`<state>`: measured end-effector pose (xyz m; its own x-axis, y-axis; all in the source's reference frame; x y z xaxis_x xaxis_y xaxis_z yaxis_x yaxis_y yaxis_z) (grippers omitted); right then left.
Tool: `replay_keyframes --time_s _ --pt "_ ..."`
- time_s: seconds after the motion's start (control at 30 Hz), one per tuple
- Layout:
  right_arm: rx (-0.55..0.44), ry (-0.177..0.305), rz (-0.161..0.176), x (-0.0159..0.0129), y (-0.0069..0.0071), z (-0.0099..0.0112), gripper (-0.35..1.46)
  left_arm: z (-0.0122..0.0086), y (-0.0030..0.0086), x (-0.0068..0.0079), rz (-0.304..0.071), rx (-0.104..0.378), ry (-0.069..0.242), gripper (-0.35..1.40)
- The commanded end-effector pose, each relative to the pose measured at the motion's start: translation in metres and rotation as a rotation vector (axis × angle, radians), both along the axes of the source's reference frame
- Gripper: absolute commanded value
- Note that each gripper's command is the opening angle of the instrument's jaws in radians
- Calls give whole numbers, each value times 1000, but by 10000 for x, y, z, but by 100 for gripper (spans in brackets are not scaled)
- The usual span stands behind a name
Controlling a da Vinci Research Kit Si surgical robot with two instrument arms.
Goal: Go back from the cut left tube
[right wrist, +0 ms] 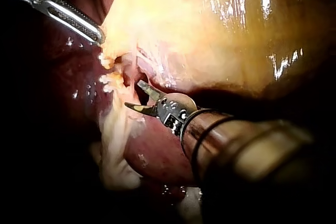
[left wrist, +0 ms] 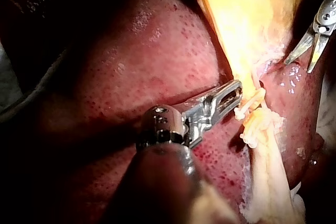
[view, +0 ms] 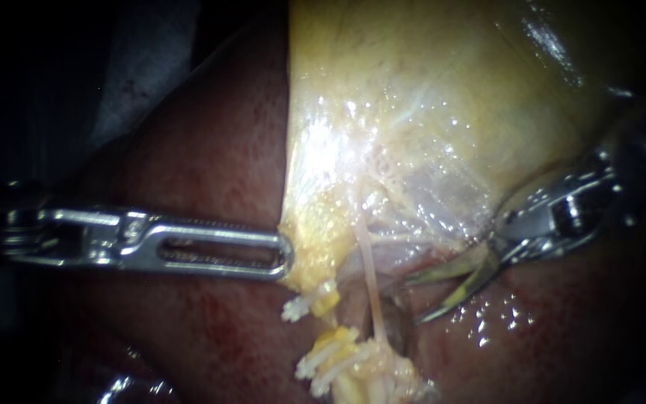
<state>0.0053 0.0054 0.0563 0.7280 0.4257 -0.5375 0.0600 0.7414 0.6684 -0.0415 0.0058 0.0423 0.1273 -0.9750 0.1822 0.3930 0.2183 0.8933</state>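
The left tube is cut in two. Its upper yellow stump (view: 325, 301) hangs from the gallbladder (view: 428, 112) with a white clip (view: 293, 308) on it. The lower stump (view: 342, 338) carries white clips (view: 321, 368). A thin pale right tube (view: 370, 273) runs whole beside them. My left instrument (view: 284, 256) (left wrist: 234, 94) (right wrist: 97, 35) has slotted jaws shut on the gallbladder's lower edge, just above the upper stump. My right instrument (view: 420, 299) (left wrist: 298, 66) (right wrist: 132, 94) has curved blades standing open, to the right of the thin tube and clear of both tubes.
Dark red liver (view: 211, 164) (left wrist: 147, 66) (right wrist: 157, 150) lies under and around the gallbladder (left wrist: 252, 14) (right wrist: 199, 24). Pale fatty tissue (view: 383, 378) bunches below the lower stump. Light glints on wet liver at the lower left.
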Motion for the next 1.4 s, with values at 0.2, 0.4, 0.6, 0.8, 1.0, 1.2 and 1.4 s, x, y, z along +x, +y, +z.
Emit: replay_keyframes --time_s 0.2,0.4,0.6,0.8,1.0,1.2,1.4 --pt "-22 -5 19 -29 20 -16 49 0 0 0 0 0 0 -35" --pt "-37 4 51 -50 34 -27 51 0 0 -1 0 0 0 -35" --pt "-61 6 70 -58 42 -34 57 1 0 -1 -1 0 0 -35" --pt "-60 6 70 -61 43 -36 57 1 1 -3 -2 0 1 -35" --pt "-59 9 71 -61 42 -36 57 4 1 -9 -5 -2 4 -35" --pt "-59 9 71 -61 41 -36 57 9 -1 -18 -10 -5 8 -35" --pt "-59 9 71 -60 40 -37 57 16 -4 -26 -8 -8 9 -35"
